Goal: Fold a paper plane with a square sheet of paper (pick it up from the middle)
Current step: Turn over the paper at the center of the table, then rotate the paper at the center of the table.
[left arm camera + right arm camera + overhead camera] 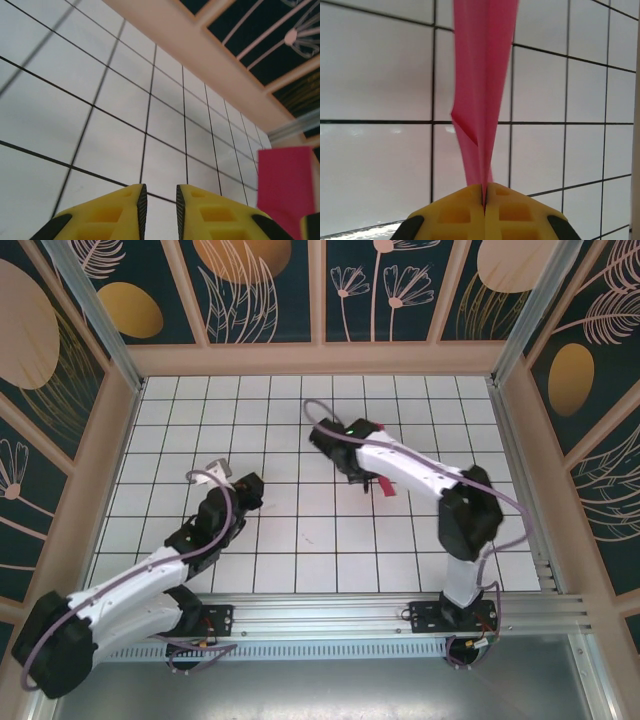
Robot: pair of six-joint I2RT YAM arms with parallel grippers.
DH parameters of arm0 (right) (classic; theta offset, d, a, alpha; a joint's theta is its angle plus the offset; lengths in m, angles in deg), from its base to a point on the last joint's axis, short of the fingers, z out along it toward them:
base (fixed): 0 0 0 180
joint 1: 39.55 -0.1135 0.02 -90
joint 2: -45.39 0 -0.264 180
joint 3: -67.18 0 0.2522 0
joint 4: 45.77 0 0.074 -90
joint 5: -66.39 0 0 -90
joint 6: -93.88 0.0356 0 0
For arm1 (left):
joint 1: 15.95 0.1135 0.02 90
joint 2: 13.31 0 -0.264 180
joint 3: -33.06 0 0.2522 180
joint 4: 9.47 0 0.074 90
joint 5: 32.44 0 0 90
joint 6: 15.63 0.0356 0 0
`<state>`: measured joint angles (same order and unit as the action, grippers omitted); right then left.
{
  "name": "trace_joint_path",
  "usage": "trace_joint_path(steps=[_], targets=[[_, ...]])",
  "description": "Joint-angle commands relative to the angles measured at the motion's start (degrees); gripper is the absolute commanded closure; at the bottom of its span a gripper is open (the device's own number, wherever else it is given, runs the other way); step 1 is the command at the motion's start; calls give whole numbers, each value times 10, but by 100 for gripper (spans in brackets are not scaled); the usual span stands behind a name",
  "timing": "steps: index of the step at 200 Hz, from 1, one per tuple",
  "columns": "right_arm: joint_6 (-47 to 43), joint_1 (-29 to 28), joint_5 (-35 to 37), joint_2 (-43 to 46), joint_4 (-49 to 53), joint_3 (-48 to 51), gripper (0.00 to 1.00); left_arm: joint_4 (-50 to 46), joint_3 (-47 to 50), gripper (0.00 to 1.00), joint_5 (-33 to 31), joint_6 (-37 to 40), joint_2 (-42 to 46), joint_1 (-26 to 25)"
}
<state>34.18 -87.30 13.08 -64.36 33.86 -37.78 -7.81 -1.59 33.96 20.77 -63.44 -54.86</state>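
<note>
Reads as thin matt magenta paper, crisply creased, on paper plane (482, 75). Reads as smooth moulded yellow plastic, dull sheen, on right gripper (484, 192) and left gripper (160, 192). Shows smooth semi-gloss white finish on table top (280, 540); bare satin metal on base rail (330, 612).

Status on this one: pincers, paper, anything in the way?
Right pincer shut on folded pink paper. Left pincer open slightly, empty. Nothing blocking seen.
</note>
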Motion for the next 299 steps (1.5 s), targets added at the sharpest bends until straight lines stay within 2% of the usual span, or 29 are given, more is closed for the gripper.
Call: trace_joint_path(steps=[1,31,54,84,102,123,150,174,184,200,216,250,299], targets=[[30,-58,25,-83,67,-42,96,-43,10,74,-97,-19,56,4],[35,-78,-88,-168,11,-90,95,-85,12,74,-116,-11,119,5],[36,-88,-151,-197,-26,-104,87,-116,6,74,-113,-6,143,5],[20,-83,-240,-139,-123,-50,61,-114,6,70,-89,6,140,4],[8,-73,-274,-72,-179,-3,57,-78,9,67,-59,25,122,4],[4,-42,-320,37,-275,94,53,-29,3,63,2,45,74,5],[21,38,-373,173,-394,245,53,40,-31,61,138,60,-52,5],[31,142,-466,261,-504,385,54,88,-82,67,266,51,-192,4],[37,179,-506,287,-546,431,55,103,-102,70,298,40,-243,1],[44,221,-550,313,-601,484,55,98,-139,73,320,21,-315,-3],[37,240,-577,316,-631,510,55,92,-163,73,317,7,-359,-12],[18,244,-606,269,-651,511,55,52,-195,68,310,-29,-420,-16],[-2,243,-633,193,-651,473,56,48,-208,61,318,-51,-467,-18]])
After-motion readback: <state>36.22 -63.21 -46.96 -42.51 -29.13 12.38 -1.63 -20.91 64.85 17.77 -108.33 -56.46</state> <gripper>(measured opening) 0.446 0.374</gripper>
